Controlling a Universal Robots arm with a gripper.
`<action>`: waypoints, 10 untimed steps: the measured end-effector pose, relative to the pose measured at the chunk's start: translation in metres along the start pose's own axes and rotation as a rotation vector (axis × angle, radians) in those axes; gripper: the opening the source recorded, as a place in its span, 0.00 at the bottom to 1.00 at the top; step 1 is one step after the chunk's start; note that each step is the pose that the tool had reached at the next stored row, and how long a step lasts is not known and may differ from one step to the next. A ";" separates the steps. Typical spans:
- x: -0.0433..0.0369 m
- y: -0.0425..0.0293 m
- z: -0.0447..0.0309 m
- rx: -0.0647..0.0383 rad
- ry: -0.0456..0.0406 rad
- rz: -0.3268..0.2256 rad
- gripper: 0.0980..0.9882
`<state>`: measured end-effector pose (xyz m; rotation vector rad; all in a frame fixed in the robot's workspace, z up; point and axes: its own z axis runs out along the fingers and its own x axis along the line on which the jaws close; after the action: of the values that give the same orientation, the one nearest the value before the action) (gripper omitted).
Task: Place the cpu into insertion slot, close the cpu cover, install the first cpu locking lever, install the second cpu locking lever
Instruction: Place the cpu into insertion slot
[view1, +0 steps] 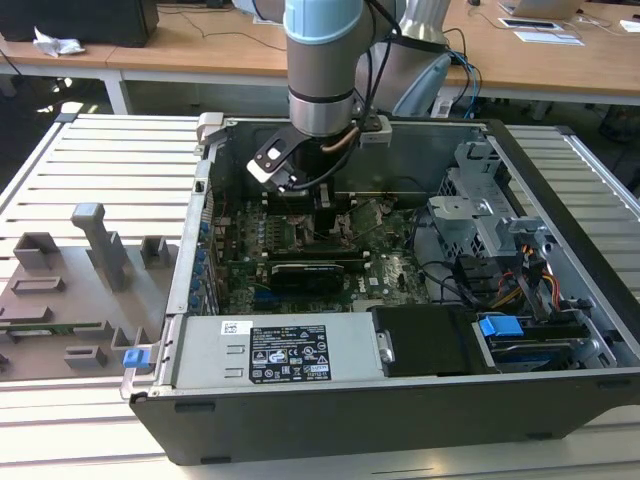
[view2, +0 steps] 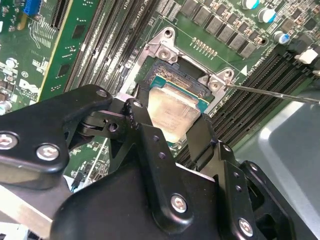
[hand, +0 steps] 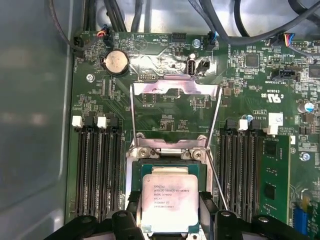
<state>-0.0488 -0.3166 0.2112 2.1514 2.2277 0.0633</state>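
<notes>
Two black fingers (hand: 132, 202) of the gripper (hand: 170, 197) clamped on the cpu (hand: 169, 207), held at the insertion slot (hand: 150, 167), cpu cover (hand: 175, 92) swung open beyond it, inside a computer case (view1: 400, 420)

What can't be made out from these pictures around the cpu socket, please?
1. Whether the cpu is seated in the insertion slot or sits just above it: in both wrist views the chip and the tool cover the pin grid.
2. The slot in the exterior view: the arm stands in front of it.
3. One locking lever's end, second wrist view: cut off by the picture's edge.
</notes>
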 end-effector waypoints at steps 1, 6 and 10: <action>0.0000 0.0001 0.0010 0.000 0.0000 0.000 0.50; -0.0018 -0.0001 0.0039 0.000 0.0000 0.000 0.50; -0.0022 -0.0004 0.0076 0.000 -0.0001 0.000 0.50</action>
<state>-0.0487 -0.3188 0.2036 2.1513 2.2277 0.0630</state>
